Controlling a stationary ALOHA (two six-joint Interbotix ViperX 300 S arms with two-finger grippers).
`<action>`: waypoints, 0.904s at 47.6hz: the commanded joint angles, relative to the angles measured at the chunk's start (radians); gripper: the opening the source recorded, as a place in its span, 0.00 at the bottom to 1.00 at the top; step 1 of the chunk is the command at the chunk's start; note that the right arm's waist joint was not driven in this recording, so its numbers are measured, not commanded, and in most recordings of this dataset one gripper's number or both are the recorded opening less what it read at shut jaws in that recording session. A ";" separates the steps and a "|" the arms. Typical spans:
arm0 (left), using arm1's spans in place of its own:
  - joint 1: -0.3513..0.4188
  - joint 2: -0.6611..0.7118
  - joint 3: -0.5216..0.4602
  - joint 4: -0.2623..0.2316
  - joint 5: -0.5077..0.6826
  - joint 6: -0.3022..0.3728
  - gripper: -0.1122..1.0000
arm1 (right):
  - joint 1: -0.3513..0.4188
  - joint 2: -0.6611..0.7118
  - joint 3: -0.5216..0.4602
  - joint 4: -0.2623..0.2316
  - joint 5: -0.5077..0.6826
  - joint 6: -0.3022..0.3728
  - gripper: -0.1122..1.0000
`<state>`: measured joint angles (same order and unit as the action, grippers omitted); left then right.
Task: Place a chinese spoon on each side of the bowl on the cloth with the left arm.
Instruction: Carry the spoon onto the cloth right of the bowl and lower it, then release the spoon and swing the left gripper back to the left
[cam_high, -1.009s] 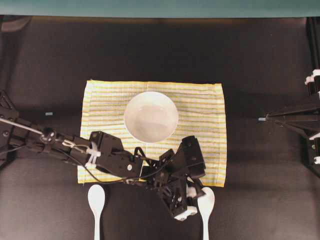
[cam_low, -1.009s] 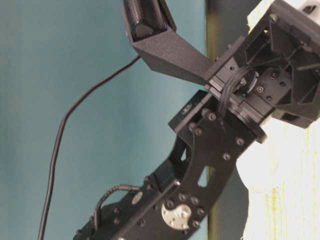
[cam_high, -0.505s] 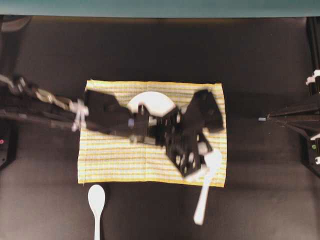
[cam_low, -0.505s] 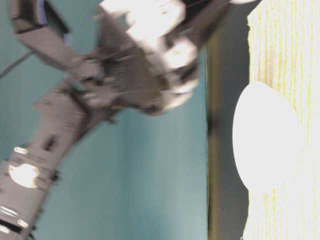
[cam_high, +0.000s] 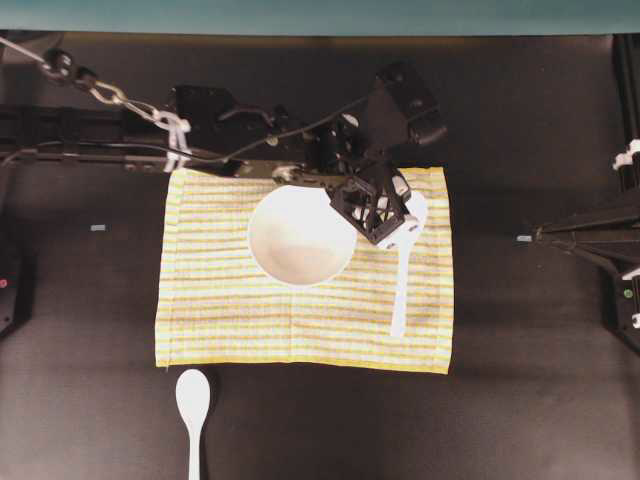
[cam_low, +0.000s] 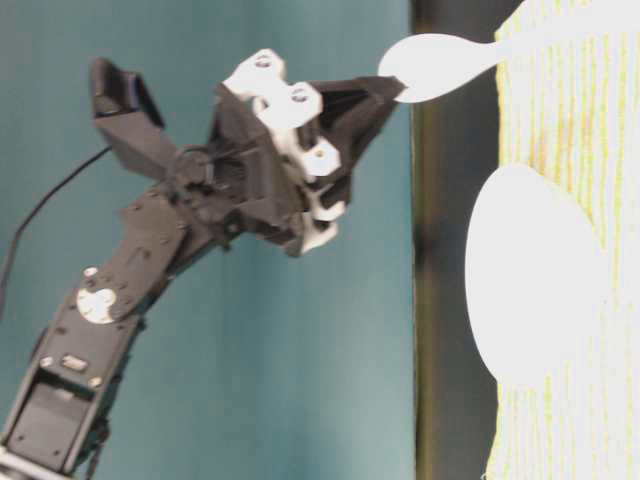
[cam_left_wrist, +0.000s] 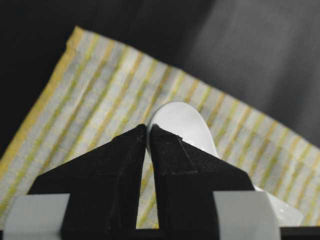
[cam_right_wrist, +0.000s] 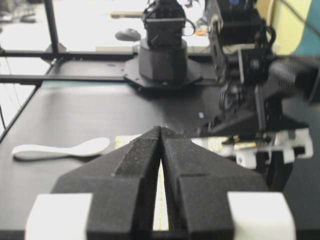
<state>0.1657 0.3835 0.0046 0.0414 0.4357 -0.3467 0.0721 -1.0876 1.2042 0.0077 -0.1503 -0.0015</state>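
The white bowl (cam_high: 300, 235) sits in the middle of the striped cloth (cam_high: 220, 310). My left gripper (cam_high: 405, 222) hangs just right of the bowl, shut on the rim of a white chinese spoon (cam_high: 402, 285). The spoon's scoop is raised and its handle slopes down over the cloth toward the near edge. From table level the gripper (cam_low: 400, 90) pinches the spoon (cam_low: 445, 62) above the bowl (cam_low: 530, 290). In the left wrist view the black fingertips (cam_left_wrist: 148, 131) clamp the spoon's scoop (cam_left_wrist: 182, 122). A second spoon (cam_high: 192, 400) lies on the black table below the cloth's near left corner. My right gripper (cam_right_wrist: 161, 131) is shut on nothing.
The left arm (cam_high: 220, 125) stretches from the left across the cloth's far edge. The right arm (cam_high: 590, 235) rests at the right table edge, pointing at the cloth. A teal wall (cam_high: 320, 15) closes the far side. The right wrist view has the lying spoon (cam_right_wrist: 60, 149).
The left gripper has lifted the right-hand spoon from the table's near edge and carried it away over the cloth to beside the bowl's right. The arm swung toward the far side.
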 joint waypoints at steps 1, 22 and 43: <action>-0.002 0.014 -0.012 0.005 -0.011 0.000 0.15 | 0.000 0.005 -0.008 0.003 -0.005 0.005 0.10; 0.006 0.086 0.025 0.005 -0.071 -0.008 0.15 | 0.000 0.005 0.008 0.003 0.011 0.006 0.10; 0.006 0.064 0.038 0.005 -0.067 0.003 0.78 | 0.000 -0.021 0.014 0.003 0.009 0.006 0.10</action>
<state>0.1749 0.4740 0.0491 0.0430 0.3697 -0.3497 0.0721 -1.1075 1.2241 0.0077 -0.1350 -0.0015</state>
